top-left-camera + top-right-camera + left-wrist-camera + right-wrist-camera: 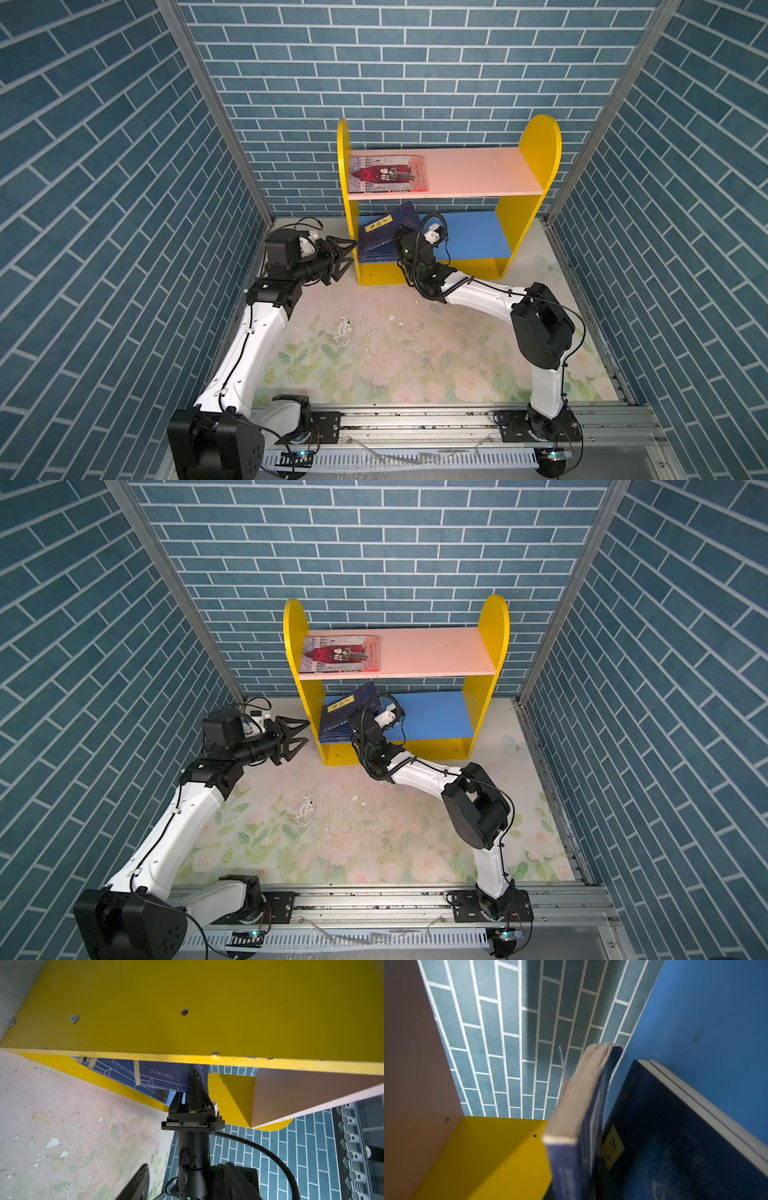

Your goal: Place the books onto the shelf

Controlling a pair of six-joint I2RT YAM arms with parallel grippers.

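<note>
Blue brick-patterned walls box in my cell on three sides, with the flowered tabletop spread out below them. The shelf stands upright at the back of the table, close to the rear wall, and I have both arms reaching toward its left end.

Its pink upper board carries the grey-and-red book. That book lies flat, cover up, right beside the left side panel.

On the left half of the blue lower board, a stack of navy books lies flat. I cannot count them from here. One more navy book sits tilted over that stack, its far end raised toward the underside of the pink board. My right wrist camera shows this book blurred, with its pale page edges turned toward the lens.

My left claw hangs just outside the left side panel at the height of the lower tier, jaws spread and holding nothing.

My right claw is inside the lower tier, at the tilted book's near corner. In the left wrist view, one finger lies across the cover and the other shows below the book's edge, with a narrow gap between them. I cannot tell whether it is pinching the book or only straddling it.

The tilted book's yellow label faces up in both top views
</note>
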